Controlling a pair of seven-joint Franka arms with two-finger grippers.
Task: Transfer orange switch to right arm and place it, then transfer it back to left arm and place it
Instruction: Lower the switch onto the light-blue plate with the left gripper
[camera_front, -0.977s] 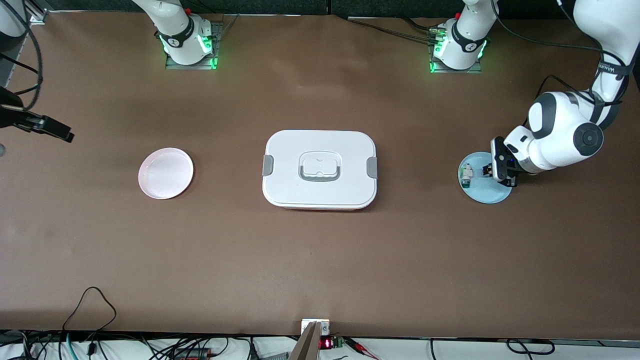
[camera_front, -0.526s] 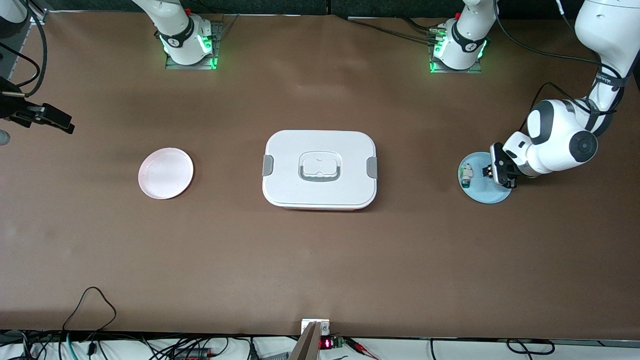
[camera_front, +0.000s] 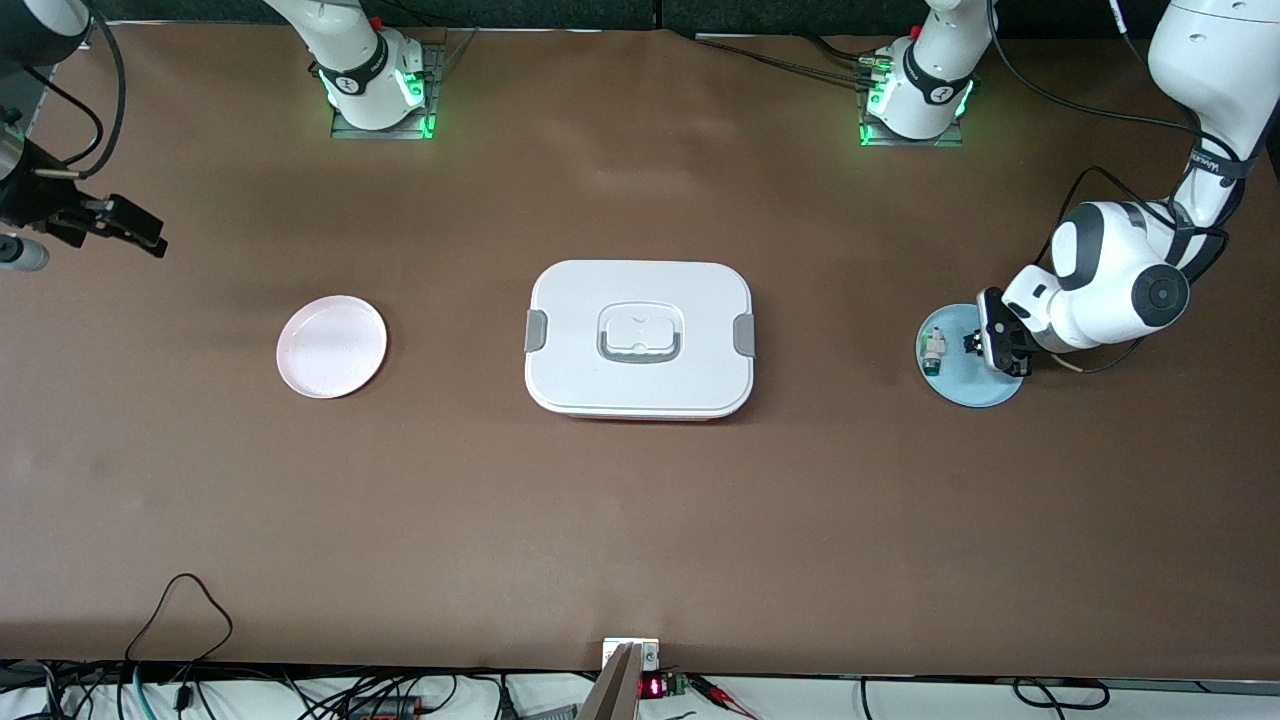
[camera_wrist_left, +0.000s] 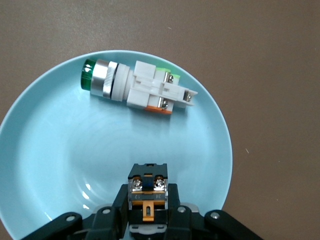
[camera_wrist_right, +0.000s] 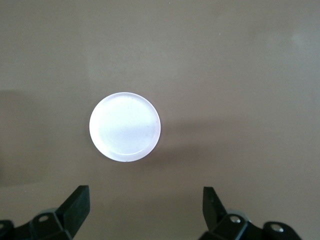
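Left wrist view shows the left hand (camera_wrist_left: 146, 212) at the bottom centre of the frame, its black fingers (camera_wrist_left: 119, 200) pressed in on the orange switch (camera_wrist_left: 147, 192), a stubby black part with two screws and an orange tab facing the camera. The switch sits low over the blue plate (camera_wrist_left: 45, 165), though whether it touches the plate cannot be told. Higher in that frame a white-and-green switch (camera_wrist_left: 137, 86) lies on its side on the same plate, well apart from the held part.

In the front view the left hand (camera_front: 990, 345) is at centre right of the frame, over the blue plate (camera_front: 975, 390) near the left arm's end of the table (camera_front: 640, 520). The orange switch (camera_front: 970, 343) shows as a small dark speck at the fingertips, with the white-and-green switch (camera_front: 932, 350) beside it.

The right hand (camera_front: 125, 228) hangs at the upper left edge of the front frame, over bare brown table. In the right wrist view its fingers (camera_wrist_right: 76, 207) stand spread wide, the right hand (camera_wrist_right: 145, 207) empty, with the pink plate (camera_wrist_right: 125, 126) at mid-frame.

The box (camera_front: 640, 340) sits lid-on at the centre of the front frame, between the pink plate (camera_front: 331, 346) and the blue one. Wide bare table lies above and below the box. Cables trail along the bottom edge of the frame.
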